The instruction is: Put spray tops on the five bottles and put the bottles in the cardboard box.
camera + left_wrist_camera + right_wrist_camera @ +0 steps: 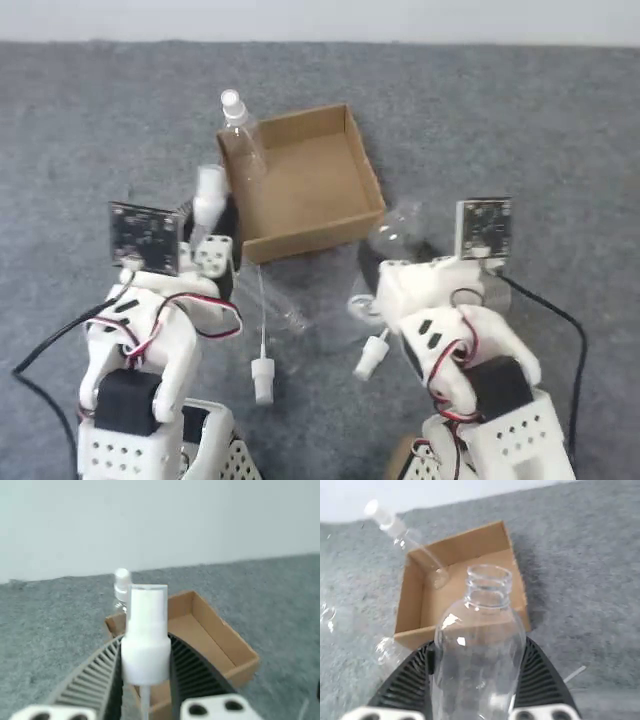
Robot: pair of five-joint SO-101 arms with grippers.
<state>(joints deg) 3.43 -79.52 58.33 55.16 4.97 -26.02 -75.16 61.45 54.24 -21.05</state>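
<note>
The small black circuit boards on the two wrists (pixel 146 236) carry fine markings too small to read.

The open brown cardboard box (pixel 305 185) sits on the grey carpeted table (pixel 520 130), at the middle and far from the arms. One clear plastic bottle already fitted with a white spray top (pixel 240 135) leans in its far left corner, base inside and capped neck rising above the wall. The rest of the box floor is bare cardboard.

The left gripper (pixel 145 650) is closed around a white spray top (pixel 145 625), held upright just left of the box's near left corner, with its thin dip tube hanging below the ribbed fingers (pixel 192 672). The right gripper (pixel 479 652) clamps a clear uncapped bottle (pixel 480 625) by its body, neck open, just right of the box's near right corner.

Between the arms, near the box's near wall, another clear bottle (pixel 287 310) lies on its side. Nearer still lie two loose white spray tops with tubes, one to the left (pixel 262 378) and one to the right (pixel 371 356).
</note>
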